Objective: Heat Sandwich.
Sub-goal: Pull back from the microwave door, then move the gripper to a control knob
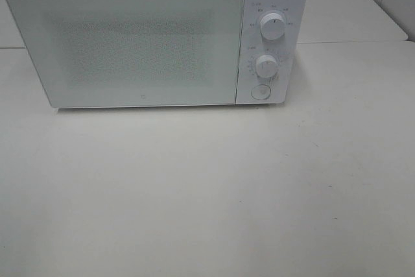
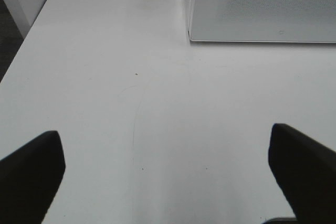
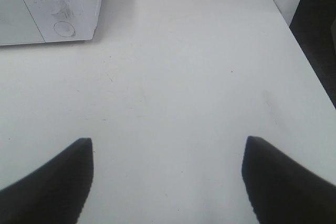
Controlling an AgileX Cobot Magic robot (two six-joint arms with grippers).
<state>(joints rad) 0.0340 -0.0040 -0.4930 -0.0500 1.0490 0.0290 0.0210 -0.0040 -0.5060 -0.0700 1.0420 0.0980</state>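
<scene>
Nearest the wrist cams, the left gripper (image 2: 165, 145) is seen w/ its two black fingers (image 2: 31, 177) spread wide apart, only bare surface btwn them, over a plain white tabletop (image 2: 131, 87). The right gripper (image 3: 168, 142) is likewise seen open, its dark fingers (image 3: 52, 187) well apart above the same table. Nothing is gripped by either. The tabletop is marked by faint scuffs and a few small dark specks. Farther back, a white box-shaped microwave oven (image 1: 142, 43) is stood on the table, front turned toward the high cam. Its wide door (image 1: 123, 43), a pale panel w/ a fine dotted mesh, is shut. On the control strip at the door's right, two round white knobs are set one above the other, an upper knob (image 1: 273, 25) and a lower knob (image 1: 266, 65), w/ a round white button (image 1: 260, 92) just below them. Where the sandwich is cannot be told: it is not shown on the table, and nothing is made out through the door. Behind the oven, a second white table (image 1: 353, 14) is set edge to edge w/ the first.
</scene>
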